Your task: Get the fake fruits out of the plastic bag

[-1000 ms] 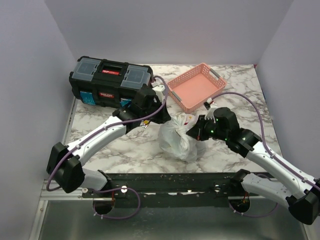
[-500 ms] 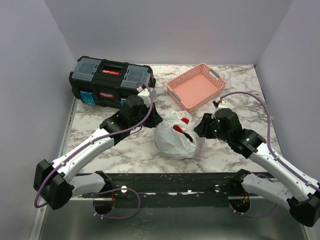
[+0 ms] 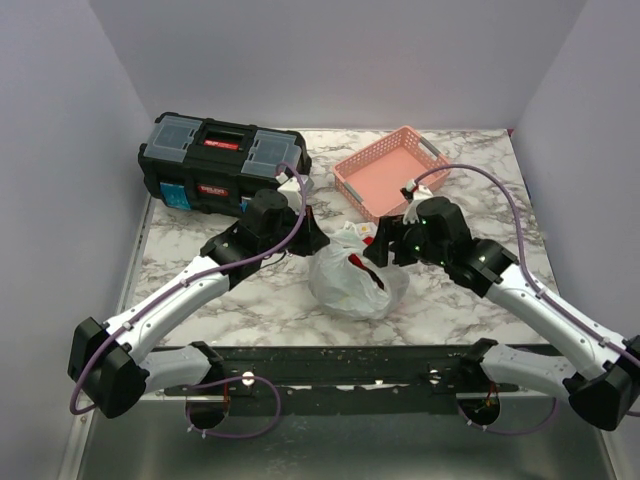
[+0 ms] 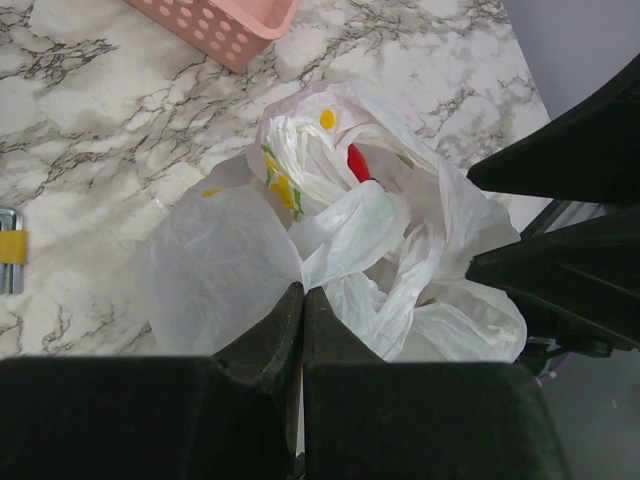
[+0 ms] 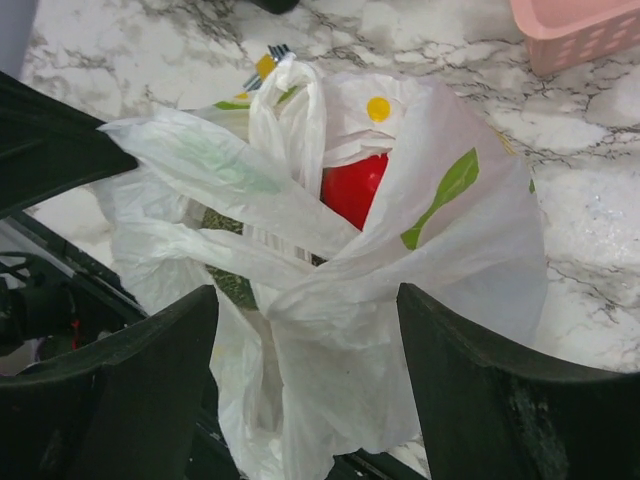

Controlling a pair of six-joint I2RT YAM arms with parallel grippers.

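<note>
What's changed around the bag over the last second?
The right gripper opened at the plastic bag's top, fingers astride it. The left gripper drew back slightly toward the bases, shut on the bag's left edge. The bag sagged, showing the red apple. Toolbox and pink basket stayed put.

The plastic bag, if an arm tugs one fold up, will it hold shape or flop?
Probably flops: the plastic bag is thin, crinkled film, bunching where the left gripper pinches it. The red apple inside would likely shift or roll as it sags.
</note>
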